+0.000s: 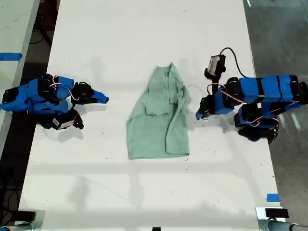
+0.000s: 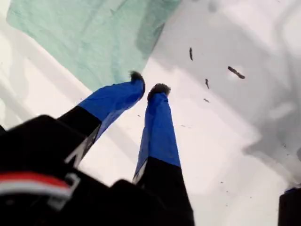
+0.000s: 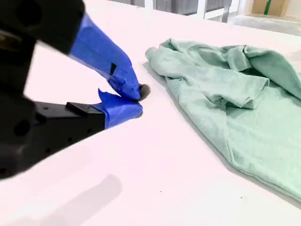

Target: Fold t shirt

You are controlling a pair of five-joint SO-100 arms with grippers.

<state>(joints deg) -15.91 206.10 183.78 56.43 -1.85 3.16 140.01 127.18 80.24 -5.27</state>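
Mint-green t shirt (image 1: 159, 118), partly folded and rumpled, lies mid-counter (image 1: 144, 38) between two blue arms. My first hand (image 2: 149, 87), at the exterior view's right, sits just beside the shirt's edge, tips slightly parted, grasping nothing. My second hand (image 3: 136, 101), at the exterior view's left, rests clenched and empty, well apart from the shirt.

The exterior view looks straight down on the white table (image 1: 144, 192) from high above. Both wrist views sit low and close behind their jaws, facing inward; all three share the t shirt (image 1: 161, 118).
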